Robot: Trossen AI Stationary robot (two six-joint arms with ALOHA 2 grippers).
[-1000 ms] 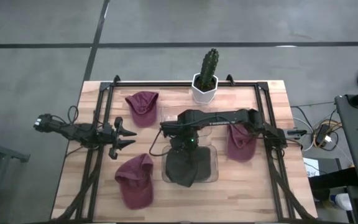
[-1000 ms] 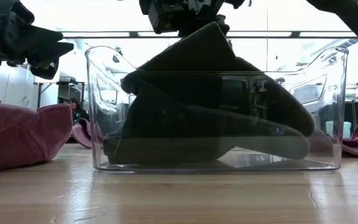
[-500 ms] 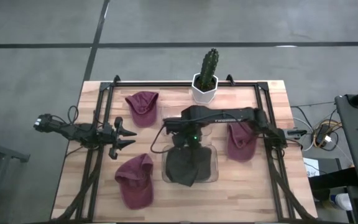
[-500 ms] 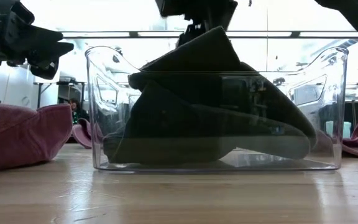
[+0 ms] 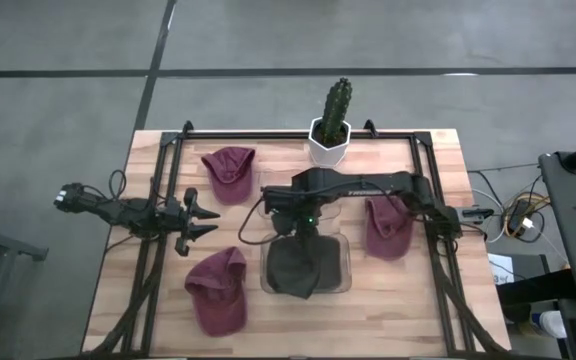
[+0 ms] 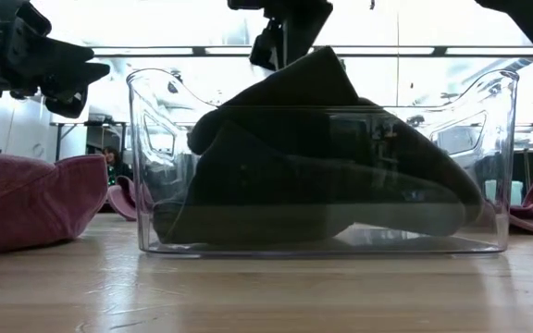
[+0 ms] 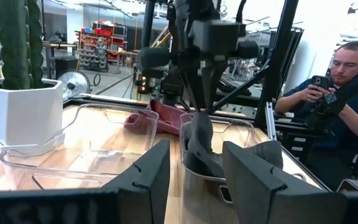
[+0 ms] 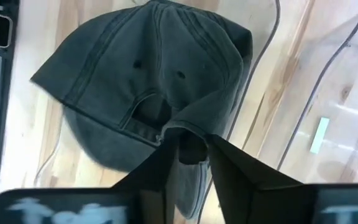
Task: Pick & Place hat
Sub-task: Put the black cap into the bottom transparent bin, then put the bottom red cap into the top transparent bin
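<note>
The right gripper (image 8: 188,152) keeps its jaws pinched on the back strap of the dark grey cap (image 5: 301,265), which has sunk slightly deeper into the clear bin (image 5: 342,285) than a second ago, crown peak poking above the rim. The cap nearly fills the bin, its brim toward the bin's right side. The left gripper (image 5: 206,220), jaws spread and empty, hovers well apart, between two maroon caps (image 5: 218,290).

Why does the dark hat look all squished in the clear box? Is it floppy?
Probably floppy: the dark hat folds and sags inside the clear box where the right gripper pinches its back strap. It likely feels light, since one small pinch holds it. It probably won't roll; cloth slumps.
</note>
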